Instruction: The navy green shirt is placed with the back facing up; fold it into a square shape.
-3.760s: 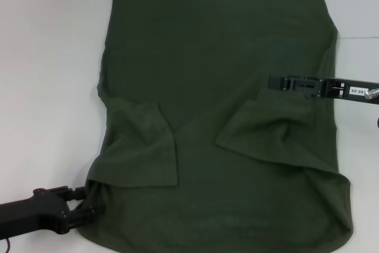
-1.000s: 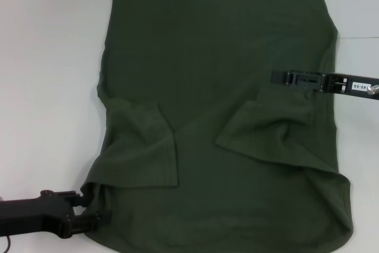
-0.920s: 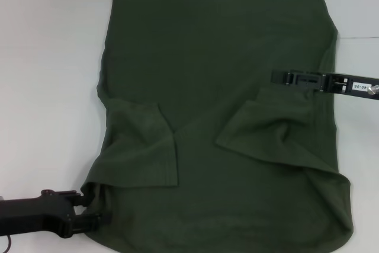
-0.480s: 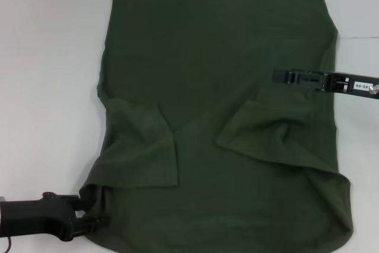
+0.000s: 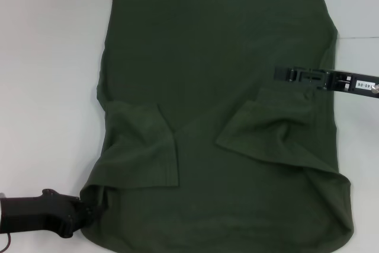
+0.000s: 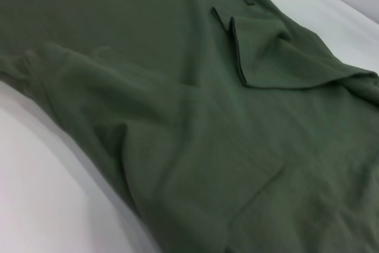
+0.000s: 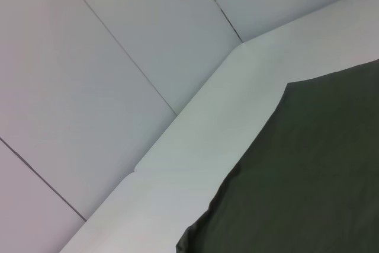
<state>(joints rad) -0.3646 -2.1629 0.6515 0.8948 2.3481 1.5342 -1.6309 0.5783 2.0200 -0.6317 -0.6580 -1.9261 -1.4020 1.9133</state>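
Note:
The navy green shirt (image 5: 219, 57) lies flat on the white table, plain side up, with both short sleeves folded inward: one sleeve (image 5: 142, 146) on the left, the other sleeve (image 5: 272, 128) on the right. My left gripper (image 5: 87, 208) is at the shirt's near left corner, closing on the bunched edge of the cloth. My right gripper (image 5: 277, 74) reaches in from the right, level, over the shirt's right side just beyond the folded sleeve. The left wrist view shows the shirt (image 6: 177, 87) close up; the right wrist view shows a far corner of the shirt (image 7: 308, 170).
Bare white table (image 5: 47, 87) runs along the shirt's left side, with a narrower strip on the right. The table's far edge (image 7: 207, 117) meets a pale tiled wall (image 7: 118, 39).
The left gripper's fingers are closing on the shirt's near left corner and the arm has shifted slightly. The right gripper has drifted a little to the right.

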